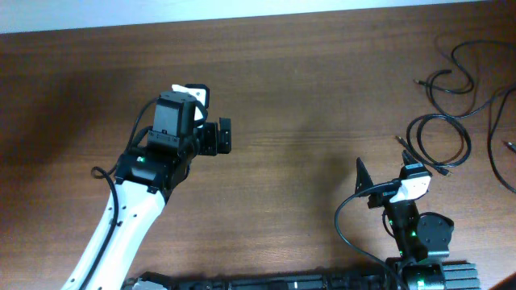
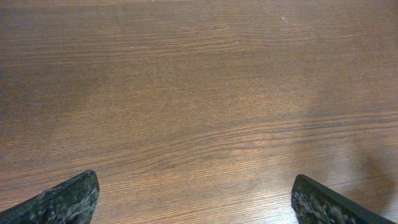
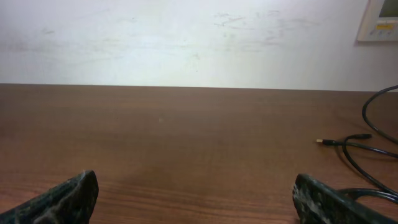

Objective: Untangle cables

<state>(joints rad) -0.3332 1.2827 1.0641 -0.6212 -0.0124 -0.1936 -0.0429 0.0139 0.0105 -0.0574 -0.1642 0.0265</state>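
While holding nothing in the wide-open left gripper over the table's left half or the equally open right gripper over its right half, expect light, limp, slippery cables along the right edge. Best pinched just behind a plug; no box or tray visible.

No legible text, numbers or brands in any view.
Only candidate is a pale wall panel at the top right of the right wrist view. It is cut off by the frame edge, and its faint dark marks are too small and blurred to read. Small green lights on both arms in the overhead view show no characters. Any print on the cables doesn't resolve at this size.
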